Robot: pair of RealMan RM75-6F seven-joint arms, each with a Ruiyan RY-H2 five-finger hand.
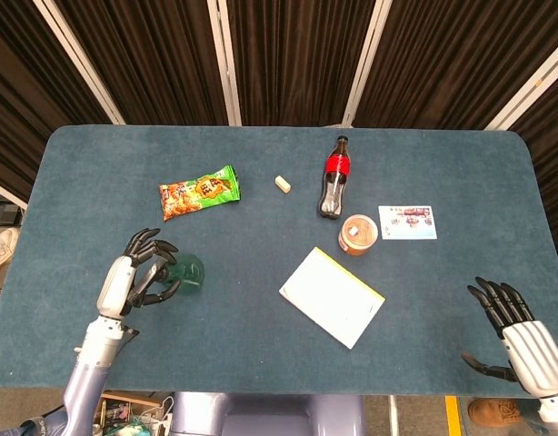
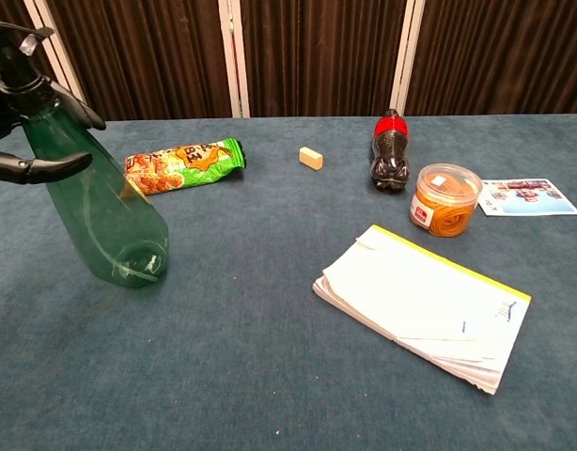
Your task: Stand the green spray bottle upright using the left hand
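Observation:
The green spray bottle (image 2: pixel 105 211) stands with its base on the table at the front left, leaning slightly, its black spray head at the top. From above, the green spray bottle (image 1: pixel 186 270) shows mostly as a round green body. My left hand (image 1: pixel 141 278) holds it around the neck, with fingers (image 2: pixel 44 166) curled in front of and behind the neck. My right hand (image 1: pixel 513 329) hovers at the table's front right edge, fingers spread and holding nothing; the chest view does not show it.
A snack bag (image 1: pixel 199 192) lies behind the bottle. Further right are a small beige block (image 1: pixel 282 183), a lying cola bottle (image 1: pixel 333 178), a clear-lidded tub (image 1: pixel 358 233), a picture card (image 1: pixel 408 222) and a white notepad (image 1: pixel 332 296).

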